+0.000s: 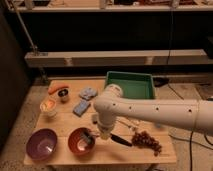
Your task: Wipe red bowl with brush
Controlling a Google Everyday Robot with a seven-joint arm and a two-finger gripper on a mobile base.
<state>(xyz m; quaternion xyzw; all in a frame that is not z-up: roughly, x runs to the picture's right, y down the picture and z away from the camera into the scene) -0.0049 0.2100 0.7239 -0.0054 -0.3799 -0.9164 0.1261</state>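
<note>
The red bowl [80, 142] sits near the table's front edge, left of centre. My gripper [101, 134] hangs from the white arm [150, 111] just to the right of the bowl and is shut on the brush [121, 140]. A black knife on the table points to the lower right towards the grapes. The brush's dark head [87, 141] reaches down into the bowl's glossy inside. The arm hides part of the table behind the bowl.
A purple bowl [42, 143] stands left of the red bowl. Grapes [146, 141] lie to the right. Behind are a green tray [129, 85], two blue sponges [81, 107], a white bowl [48, 106], a small cup [63, 95] and a carrot [56, 87].
</note>
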